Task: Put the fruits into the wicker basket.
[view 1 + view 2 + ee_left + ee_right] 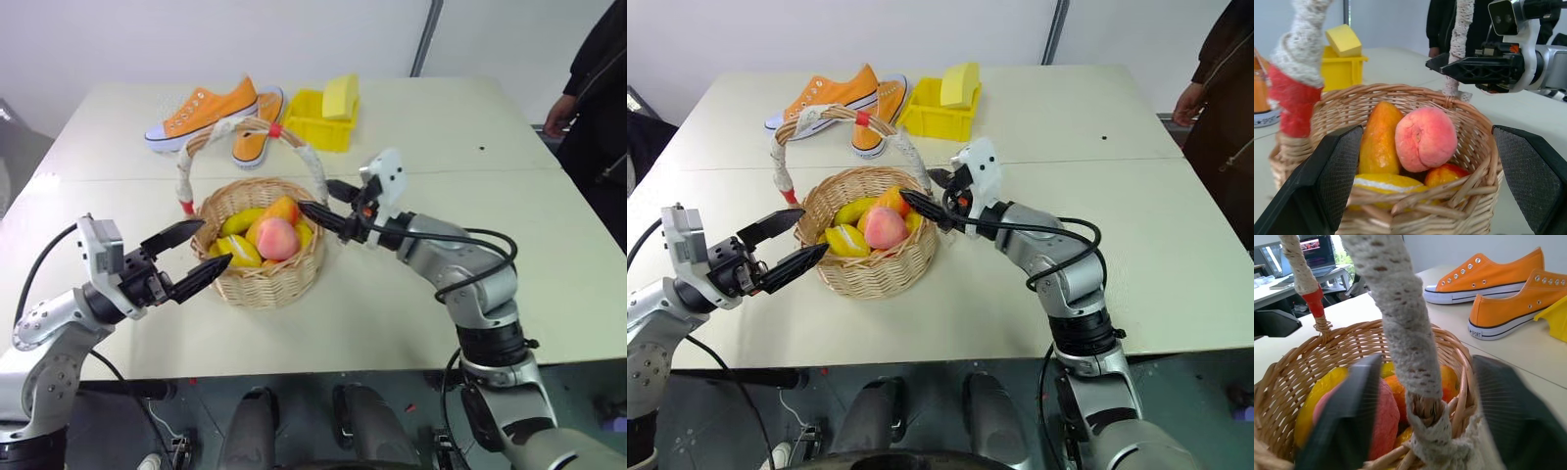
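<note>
left gripper [192,258] at the near-left side of the wicker basket [257,284], fingers spread wide, empty, tips just beside the woven wall; whether they touch it i cannot tell; basket stands upright on the table [411,323], handle [245,132] arched over it, wrapped in white with red tape at the left foot and near the top; inside the basket: pink peach [277,238] on top near the middle, mango [281,210] behind it against the far wall, yellow banana-like pieces [240,251] toward the left and front; right gripper [330,204] at the right rim by the handle's foot, pointing left over the basket; in the right wrist view its two fingers stand either side of the handle's wrapped base with a gap, not clamped, nothing held; farther back on the table: orange sneakers [206,113], then yellow plastic bin [315,122] with a yellow sponge [341,96] on it; a person [598,88] at the far right edge.
</note>
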You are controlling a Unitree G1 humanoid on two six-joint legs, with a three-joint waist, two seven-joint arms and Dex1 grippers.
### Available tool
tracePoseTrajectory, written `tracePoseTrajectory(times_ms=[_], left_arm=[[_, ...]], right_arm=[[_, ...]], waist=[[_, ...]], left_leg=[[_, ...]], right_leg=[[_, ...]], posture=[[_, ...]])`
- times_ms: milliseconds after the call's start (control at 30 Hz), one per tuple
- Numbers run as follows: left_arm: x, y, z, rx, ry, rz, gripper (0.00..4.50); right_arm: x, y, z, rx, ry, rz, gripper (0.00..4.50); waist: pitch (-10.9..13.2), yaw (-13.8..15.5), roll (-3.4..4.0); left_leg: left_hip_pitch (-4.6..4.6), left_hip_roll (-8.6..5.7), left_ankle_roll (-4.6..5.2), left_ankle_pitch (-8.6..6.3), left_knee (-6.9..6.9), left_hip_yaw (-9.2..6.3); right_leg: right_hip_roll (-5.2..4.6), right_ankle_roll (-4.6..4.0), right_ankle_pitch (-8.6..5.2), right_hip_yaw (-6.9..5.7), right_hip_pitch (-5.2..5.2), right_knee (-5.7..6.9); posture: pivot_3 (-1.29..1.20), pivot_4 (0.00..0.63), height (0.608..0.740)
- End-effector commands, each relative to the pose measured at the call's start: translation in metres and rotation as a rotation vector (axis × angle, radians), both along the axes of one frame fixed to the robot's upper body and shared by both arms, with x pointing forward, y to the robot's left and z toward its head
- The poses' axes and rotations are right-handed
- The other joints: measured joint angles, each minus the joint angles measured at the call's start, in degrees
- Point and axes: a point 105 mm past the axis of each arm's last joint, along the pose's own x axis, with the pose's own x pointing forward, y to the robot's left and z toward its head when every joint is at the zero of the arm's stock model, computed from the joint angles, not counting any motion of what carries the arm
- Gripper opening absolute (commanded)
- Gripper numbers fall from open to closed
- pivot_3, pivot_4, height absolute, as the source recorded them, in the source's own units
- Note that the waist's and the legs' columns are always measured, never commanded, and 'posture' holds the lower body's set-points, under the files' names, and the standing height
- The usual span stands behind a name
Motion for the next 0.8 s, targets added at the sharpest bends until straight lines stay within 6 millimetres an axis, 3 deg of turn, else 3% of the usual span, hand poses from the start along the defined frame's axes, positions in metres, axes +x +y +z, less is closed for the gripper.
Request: tracePoseTrajectory(times_ms=[33,100,233,367,500,667,800], left_arm=[[-0.003,-0.005,0.008,0.002,-0.047,-0.012,4.5],[-0.003,-0.007,0.007,-0.001,-0.047,-0.016,4.5],[-0.001,-0.011,0.009,-0.005,-0.054,-0.028,4.5],[0.003,-0.017,0.011,-0.008,-0.065,-0.05,4.5],[0.008,-0.021,0.012,-0.01,-0.07,-0.065,4.5],[0.014,-0.025,0.013,-0.008,-0.077,-0.071,4.5],[0.016,-0.026,0.014,-0.006,-0.085,-0.07,4.5]], right_arm=[[-0.008,-0.004,0.023,0.072,-0.081,0.013,0.94],[-0.01,-0.009,0.027,0.076,-0.104,0.0,0.04],[-0.002,-0.049,0.044,0.094,-0.189,-0.144,0.04],[0.019,-0.142,0.065,0.079,-0.267,-0.498,0.04],[0.032,-0.228,0.066,0.01,-0.282,-0.861,0.04],[0.04,-0.273,0.057,0.012,-0.264,-1.057,0.04],[0.044,-0.285,0.048,0.001,-0.243,-1.104,0.04]], waist=[[0.0,-0.1,0.0],[0.0,-0.2,0.0],[0.0,-0.2,0.01],[0.0,0.2,0.0],[0.0,0.0,0.0],[0.0,-1.8,0.05],[0.0,-2.3,0.09]], left_leg=[[0.0,0.0,0.0,0.0,0.0,0.04],[0.0,0.0,0.0,0.0,0.01,0.04],[0.01,0.0,0.0,0.0,0.01,0.03],[0.0,-0.04,0.0,0.0,0.02,0.05],[0.0,-0.1,0.0,0.0,0.02,0.14],[0.18,-0.04,0.18,-0.1,-0.08,0.33],[0.22,-0.03,0.19,-0.1,-0.13,0.35]], right_leg=[[-0.01,0.0,0.0,0.03,0.0,-0.01],[-0.01,0.0,0.0,0.05,0.0,0.0],[0.0,-0.01,0.0,0.05,0.0,0.01],[-0.02,-0.01,0.0,0.06,0.01,-0.02],[-0.05,-0.02,0.0,0.15,0.03,-0.09],[0.15,0.01,0.01,0.48,-0.02,0.02],[0.22,0.17,0.1,0.56,-0.1,0.14]], posture=[[0.0,0.15,0.74],[0.0,0.15,0.74],[0.0,0.15,0.74],[0.0,0.15,0.74],[0.0,0.15,0.74],[0.0,0.15,0.74],[0.0,0.15,0.74]])
